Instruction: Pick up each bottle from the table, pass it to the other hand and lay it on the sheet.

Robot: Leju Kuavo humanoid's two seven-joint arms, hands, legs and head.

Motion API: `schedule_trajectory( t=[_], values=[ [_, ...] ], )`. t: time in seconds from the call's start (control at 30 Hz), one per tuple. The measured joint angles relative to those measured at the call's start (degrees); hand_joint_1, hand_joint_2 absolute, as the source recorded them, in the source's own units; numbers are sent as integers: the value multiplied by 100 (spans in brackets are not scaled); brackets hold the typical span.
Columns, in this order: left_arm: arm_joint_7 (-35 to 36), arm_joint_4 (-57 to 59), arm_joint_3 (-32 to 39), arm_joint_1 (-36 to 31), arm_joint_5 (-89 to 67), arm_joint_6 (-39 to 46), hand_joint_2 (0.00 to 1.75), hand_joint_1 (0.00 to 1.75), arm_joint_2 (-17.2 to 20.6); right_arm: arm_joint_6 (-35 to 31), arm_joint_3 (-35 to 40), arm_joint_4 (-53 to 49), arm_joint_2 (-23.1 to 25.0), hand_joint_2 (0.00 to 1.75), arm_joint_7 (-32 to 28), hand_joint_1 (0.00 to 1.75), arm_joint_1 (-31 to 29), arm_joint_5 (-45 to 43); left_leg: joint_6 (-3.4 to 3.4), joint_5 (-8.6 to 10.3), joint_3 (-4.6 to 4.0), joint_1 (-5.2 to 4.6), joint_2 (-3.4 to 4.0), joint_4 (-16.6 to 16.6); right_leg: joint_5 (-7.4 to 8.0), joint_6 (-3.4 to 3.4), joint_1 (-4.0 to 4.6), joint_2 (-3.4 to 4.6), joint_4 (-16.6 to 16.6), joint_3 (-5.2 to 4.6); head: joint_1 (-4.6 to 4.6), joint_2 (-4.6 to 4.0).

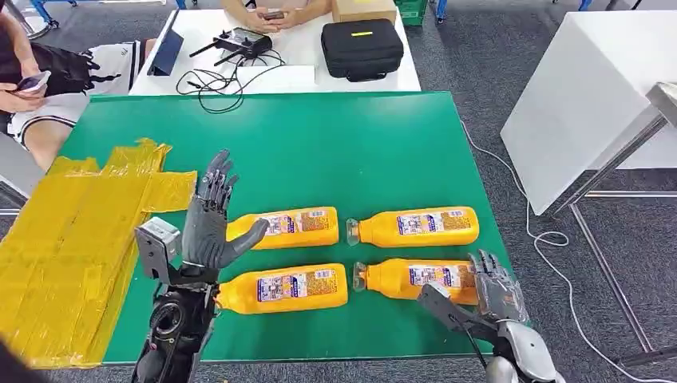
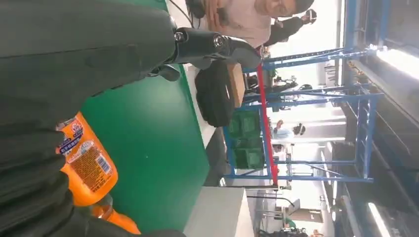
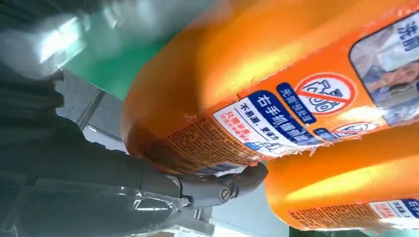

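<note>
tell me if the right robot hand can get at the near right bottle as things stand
Probably yes: the right robot hand is already at the base end of the near right bottle, fingers over it and thumb beside it, with nothing between them.

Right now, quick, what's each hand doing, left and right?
Left hand: open, fingers spread, raised above the table, holding nothing.
Right hand: at the near right orange bottle, thumb underneath; whether it grips cannot be told.

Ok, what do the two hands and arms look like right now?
Left hand: dark grey, with segmented fingers and a thick grey thumb, on a black forearm carrying a small grey box. Right hand: grey under a glossy clear cover, on a silver forearm.
</note>
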Motion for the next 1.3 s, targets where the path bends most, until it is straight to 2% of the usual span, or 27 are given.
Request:
schedule_trajectory(
  t=[0.37,0.83,0.97,1.1,1.23,1.3],
  values=[
    [7,208,26,-75,0,66,175,0,-44,-7,-48,461,109,175,-72,175,-286,293,1,-2,26,0,9,0,0,0,1,5,-2,22,0,0],
    [9,437,35,-143,94,103,175,0,-87,90,88,1165,87,175,33,175,-659,509,16,-37,138,0,44,-2,-4,2,5,59,-12,124,0,0],
    [-18,476,42,-143,148,87,175,0,-87,121,260,933,39,175,-307,175,-492,234,16,-37,135,1,43,-2,-2,2,5,58,-12,125,0,0],
    [-66,479,63,-103,214,83,175,0,-85,-218,354,540,28,175,-1077,175,-257,-482,16,-35,111,4,37,-2,-3,2,6,54,-8,108,-2,0],
    [-90,479,87,-50,216,76,175,0,-85,-418,424,249,61,175,-1395,175,-120,-798,14,-28,74,4,23,-2,-3,3,5,46,-7,74,-2,0],
    [-116,479,98,-19,216,70,175,0,-85,-685,402,39,92,175,-1749,175,-102,-1186,14,-27,66,3,18,-2,-3,3,5,43,-6,63,0,0]
  ],
)
